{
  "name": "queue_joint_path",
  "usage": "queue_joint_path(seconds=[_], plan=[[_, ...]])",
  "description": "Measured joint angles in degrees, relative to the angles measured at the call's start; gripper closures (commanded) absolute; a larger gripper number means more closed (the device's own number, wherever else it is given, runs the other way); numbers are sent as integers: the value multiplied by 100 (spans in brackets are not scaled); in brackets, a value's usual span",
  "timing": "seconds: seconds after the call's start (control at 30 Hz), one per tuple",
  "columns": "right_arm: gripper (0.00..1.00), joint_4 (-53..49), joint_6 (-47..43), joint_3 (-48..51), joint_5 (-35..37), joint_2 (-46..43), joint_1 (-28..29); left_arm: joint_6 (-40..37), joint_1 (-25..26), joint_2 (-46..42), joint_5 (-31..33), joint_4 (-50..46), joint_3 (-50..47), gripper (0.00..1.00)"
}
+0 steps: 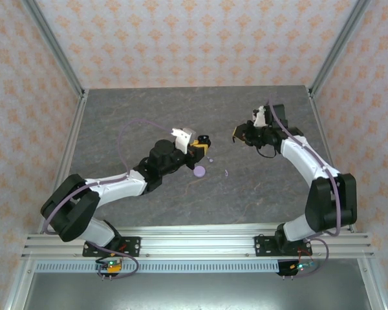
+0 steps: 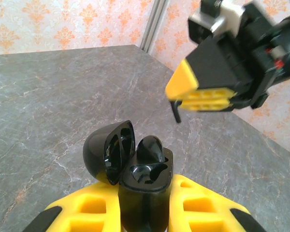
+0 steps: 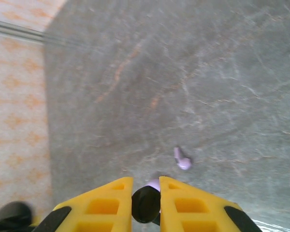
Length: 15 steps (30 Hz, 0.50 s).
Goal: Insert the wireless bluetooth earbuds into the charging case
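The left claw (image 2: 145,210) is clamped on the base of a glossy black clamshell charging case (image 2: 145,176), holding it upright with its domed lid (image 2: 108,150) swung open to the left. One black stemmed earbud (image 2: 151,147) sits in the case's well. The right claw (image 3: 146,191) pinches a second small black earbud (image 3: 146,204). In the left wrist view its stem hangs below the fingertips, up and to the right of the case and apart from it. A pale lavender earbud (image 3: 181,158) lies on the grey marbled bench (image 3: 208,72). A round lavender disc (image 1: 199,171) lies near the left claw.
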State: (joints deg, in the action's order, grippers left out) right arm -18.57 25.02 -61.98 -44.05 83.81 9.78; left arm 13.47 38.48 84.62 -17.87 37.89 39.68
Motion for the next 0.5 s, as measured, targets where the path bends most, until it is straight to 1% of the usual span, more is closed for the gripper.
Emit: queue_joint_path(seconds=[0.2, 0.5], plan=[[82, 321, 280, 0, -190, -380, 140, 79, 83, 310, 31, 216, 15, 92], [82, 535, 588, -116, -247, -428, 575, 175, 166, 557, 31, 369, 302, 92]])
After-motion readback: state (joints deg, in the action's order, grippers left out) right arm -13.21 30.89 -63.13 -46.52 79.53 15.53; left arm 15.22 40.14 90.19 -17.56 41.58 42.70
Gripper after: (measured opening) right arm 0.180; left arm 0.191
